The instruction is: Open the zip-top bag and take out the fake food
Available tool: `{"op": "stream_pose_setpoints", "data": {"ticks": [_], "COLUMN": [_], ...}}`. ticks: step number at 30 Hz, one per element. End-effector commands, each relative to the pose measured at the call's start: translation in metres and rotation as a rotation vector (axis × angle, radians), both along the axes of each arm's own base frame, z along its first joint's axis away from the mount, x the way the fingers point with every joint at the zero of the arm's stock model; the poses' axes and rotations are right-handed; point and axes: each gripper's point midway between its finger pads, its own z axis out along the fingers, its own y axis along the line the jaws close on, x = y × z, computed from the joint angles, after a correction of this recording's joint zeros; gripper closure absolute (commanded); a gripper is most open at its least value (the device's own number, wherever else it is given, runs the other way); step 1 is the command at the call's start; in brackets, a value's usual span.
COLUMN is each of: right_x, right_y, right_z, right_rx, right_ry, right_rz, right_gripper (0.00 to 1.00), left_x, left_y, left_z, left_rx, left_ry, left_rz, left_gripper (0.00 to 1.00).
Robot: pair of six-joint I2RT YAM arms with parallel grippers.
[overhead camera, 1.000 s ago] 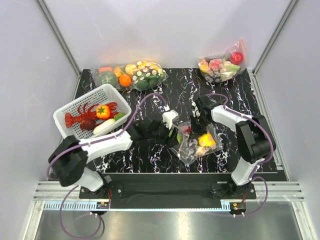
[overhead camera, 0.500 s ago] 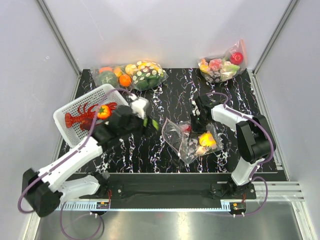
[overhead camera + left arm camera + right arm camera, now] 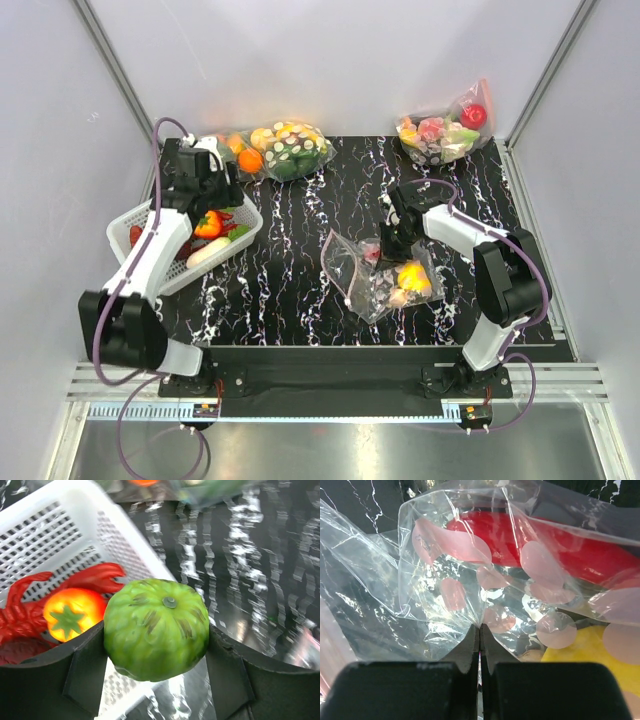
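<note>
The zip-top bag [image 3: 350, 272], clear with white dots, lies open and crumpled on the black table right of centre. A yellow fruit [image 3: 413, 277], a small red piece [image 3: 372, 256] and a tan piece [image 3: 398, 297] are still inside it. My right gripper [image 3: 388, 243] is shut on a fold of the bag's film [image 3: 445, 625], with the red piece [image 3: 560, 550] and the yellow fruit [image 3: 585, 650] just beyond. My left gripper [image 3: 210, 192] hangs over the white basket's far corner. It is shut on the round green fruit [image 3: 156, 629], held between both fingers [image 3: 85, 670].
The white basket [image 3: 125, 232] at the left holds a red lobster [image 3: 30, 610], a tomato [image 3: 70, 615] and a pale piece. Two other filled dotted bags lie along the back edge, one left of centre [image 3: 280, 148] and one at the right [image 3: 440, 130].
My left arm has swung from beside the bag at the table's centre to the basket on the left, carrying the green fruit. The right gripper has stayed pinched on the bag.
</note>
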Motion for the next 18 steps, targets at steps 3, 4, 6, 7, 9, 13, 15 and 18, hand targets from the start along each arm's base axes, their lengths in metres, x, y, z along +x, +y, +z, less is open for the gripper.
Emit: {"op": "stream_pose_setpoints", "data": {"ticks": [3,4,6,7,9,13,15,18], "right_x": [0.008,0.008,0.01,0.011,0.011,0.012,0.013,0.015], "right_y": [0.007,0.008,0.01,0.011,0.012,0.012,0.013,0.015], "right_z": [0.022,0.023,0.025,0.025,0.026,0.023,0.023,0.023], "right_rx": [0.038,0.043,0.05,0.053,0.056,0.055,0.053,0.057], "right_ry": [-0.054,-0.055,-0.057,-0.056,-0.052,-0.045,-0.042,-0.042], "right_rz": [0.005,0.007,0.009,0.009,0.011,0.01,0.013,0.02], "right_gripper": [1.0,1.0,1.0,1.0,1.0,1.0,1.0,1.0], "left_x": [0.048,0.055,0.067,0.071,0.081,0.088,0.087,0.086], "left_y": [0.044,0.048,0.06,0.063,0.063,0.079,0.08,0.084], "left_z": [0.017,0.005,0.005,0.003,-0.004,-0.017,-0.019,-0.023], "left_rx": [0.042,0.049,0.054,0.068,0.084,0.096,0.096,0.108], "left_ry": [-0.052,-0.025,-0.018,-0.014,0.002,0.049,0.048,0.054], "left_rz": [0.106,0.109,0.123,0.116,0.102,0.148,0.153,0.167], "left_gripper": [0.58,0.58,0.58,0.58,0.57,0.33,0.23,0.12]}}
